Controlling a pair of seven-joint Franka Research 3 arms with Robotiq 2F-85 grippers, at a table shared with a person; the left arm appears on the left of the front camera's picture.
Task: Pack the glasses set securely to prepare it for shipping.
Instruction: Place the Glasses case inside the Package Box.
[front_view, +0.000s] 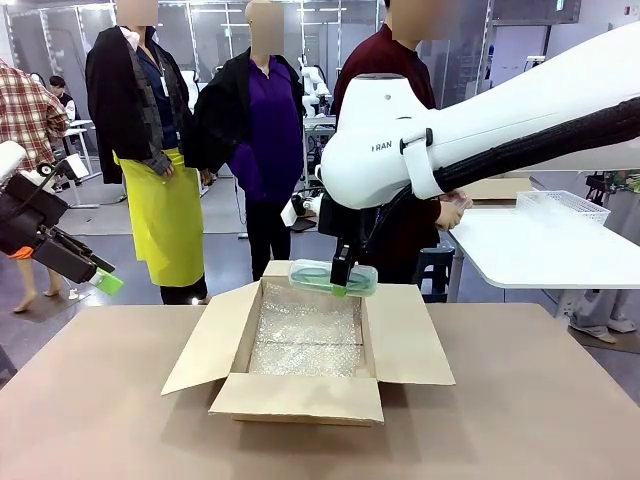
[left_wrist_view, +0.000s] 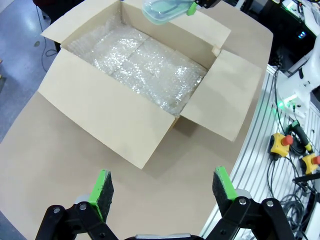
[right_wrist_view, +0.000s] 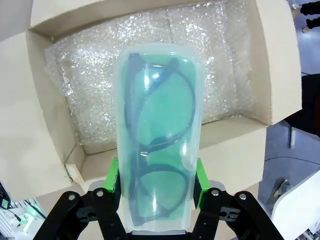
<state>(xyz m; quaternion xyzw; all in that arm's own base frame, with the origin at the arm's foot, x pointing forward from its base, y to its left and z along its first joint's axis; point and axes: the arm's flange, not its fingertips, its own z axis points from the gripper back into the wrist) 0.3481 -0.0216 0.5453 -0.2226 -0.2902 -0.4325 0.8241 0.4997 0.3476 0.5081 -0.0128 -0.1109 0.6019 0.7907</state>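
Right gripper (right_wrist_view: 156, 180) clamps mint case (right_wrist_view: 160, 115) across its width over 12 o'clock edge of box (front_view: 395, 345); looks light, stiff, slick; left gripper (left_wrist_view: 162, 182) wide open, empty.

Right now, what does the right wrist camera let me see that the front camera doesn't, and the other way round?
Right wrist view: dark glasses lying inside the mint green case, and the right pincer's green pads pressed against the case's two long sides.
Front view: the left pincer raised off to the left side, and a person standing at the far side.
Both: the case held over the open cardboard box, which is lined with bubble wrap.
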